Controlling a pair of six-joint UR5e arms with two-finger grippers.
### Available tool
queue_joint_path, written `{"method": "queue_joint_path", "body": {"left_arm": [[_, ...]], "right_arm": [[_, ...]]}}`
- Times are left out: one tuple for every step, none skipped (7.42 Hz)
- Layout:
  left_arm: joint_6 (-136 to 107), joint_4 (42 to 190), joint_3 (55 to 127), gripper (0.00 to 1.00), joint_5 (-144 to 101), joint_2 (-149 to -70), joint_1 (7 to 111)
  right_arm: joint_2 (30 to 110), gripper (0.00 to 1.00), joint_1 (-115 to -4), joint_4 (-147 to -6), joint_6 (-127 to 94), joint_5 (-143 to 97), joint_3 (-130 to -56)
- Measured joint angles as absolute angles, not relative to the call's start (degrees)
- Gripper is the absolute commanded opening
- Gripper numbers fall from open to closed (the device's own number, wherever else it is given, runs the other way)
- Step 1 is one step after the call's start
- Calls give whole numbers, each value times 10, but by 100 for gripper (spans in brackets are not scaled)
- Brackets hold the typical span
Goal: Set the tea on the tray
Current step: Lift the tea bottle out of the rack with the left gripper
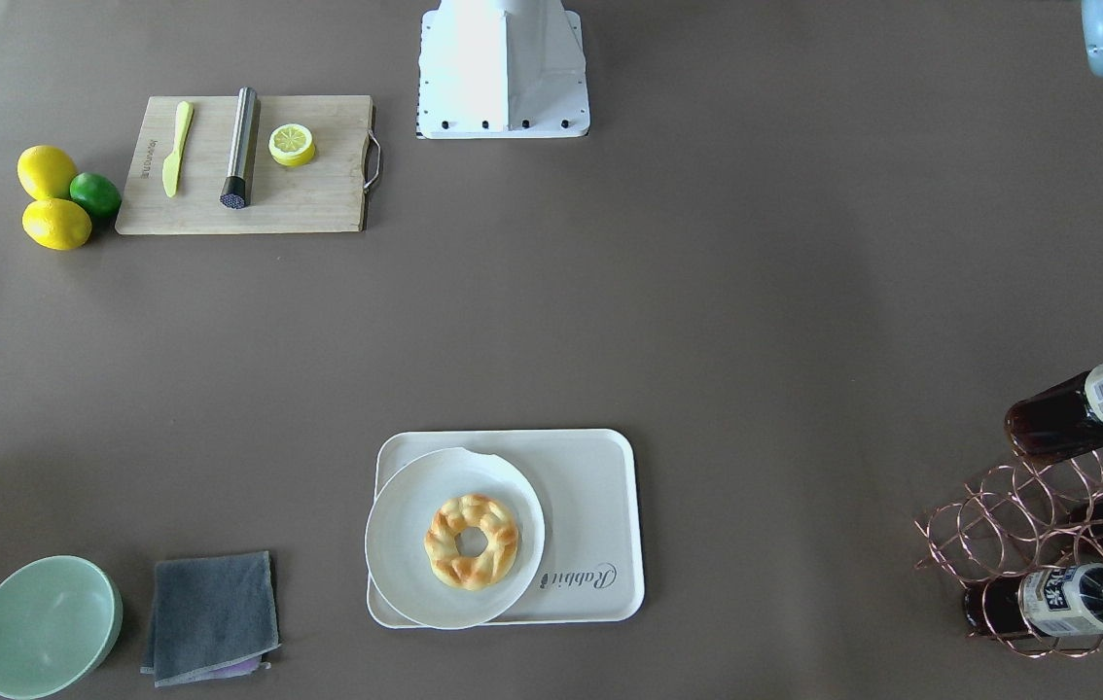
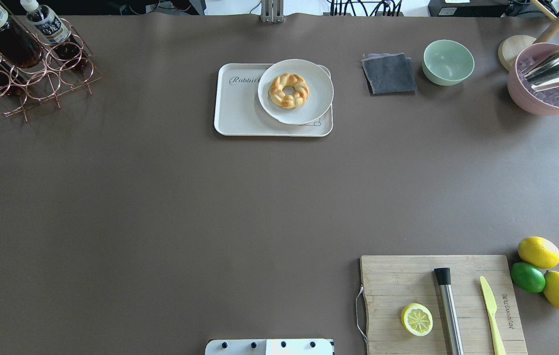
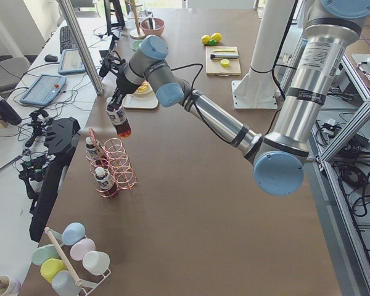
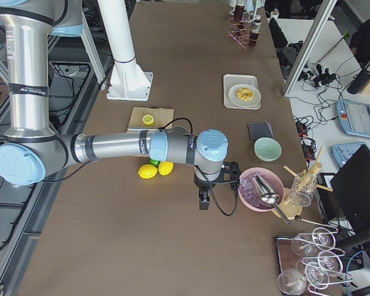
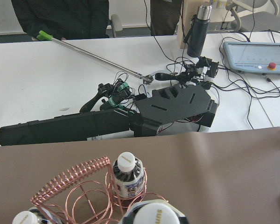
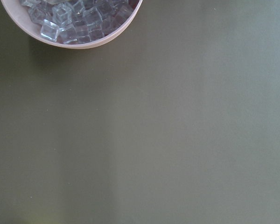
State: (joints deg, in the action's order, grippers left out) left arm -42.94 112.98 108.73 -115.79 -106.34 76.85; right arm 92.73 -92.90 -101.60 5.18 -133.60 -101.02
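**Tea over the rack:** A tea bottle (image 3: 119,121) hangs at the tip of the left hand (image 3: 116,103), above the copper wire rack (image 3: 114,166) at the left end of the bench (image 2: 161,197). The bottle is tilted off upright, with its capped end up at the hand and its dark base down. From overhead its long axis runs diagonally. The base points toward the middle of the bench, and the label end is cut off by the frame's corner.

The left hand's fingers are closed on the bottle's capped end. In the left wrist view a white cap is cropped by the bottom edge.

Two more bottles (image 3: 102,180) sit in the rack. The cream tray (image 2: 235,111), lettered "Rabbit", lies well apart from the tea, at mid-bench on the side far from the robot. A round plate (image 2: 309,106) bearing a ring pastry (image 2: 289,90) covers its right half.

The right hand (image 4: 203,203) hangs just beside a pink bowl (image 4: 251,202) of ice. Whether its fingers are wide or narrow cannot be told.
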Motion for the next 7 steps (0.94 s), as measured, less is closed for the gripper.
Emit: {"method": "queue_joint_path", "body": {"left_arm": [[-490, 1103, 1102, 0, -1143, -1090, 734], [-546, 1068, 1120, 0, -1080, -1119, 666], [-592, 1009, 1138, 0, -987, -1159, 576], [-630, 947, 1148, 0, -919, -1205, 506], [-669, 894, 1152, 0, -870, -1251, 447], [-687, 870, 1151, 0, -841, -1276, 411], [-695, 861, 1149, 0, -824, -1290, 385]], "right_arm": [[931, 100, -929, -1016, 52, -1337, -1011], [934, 100, -929, -1016, 52, -1339, -1011], [934, 100, -929, -1016, 52, -1339, -1010], [934, 100, -929, -1016, 52, -1339, -1009], [934, 100, -929, -1016, 53, -1339, -1008], [934, 100, -929, -1016, 53, -1339, -1006], [934, 100, -929, -1016, 53, -1339, -1005]]}}
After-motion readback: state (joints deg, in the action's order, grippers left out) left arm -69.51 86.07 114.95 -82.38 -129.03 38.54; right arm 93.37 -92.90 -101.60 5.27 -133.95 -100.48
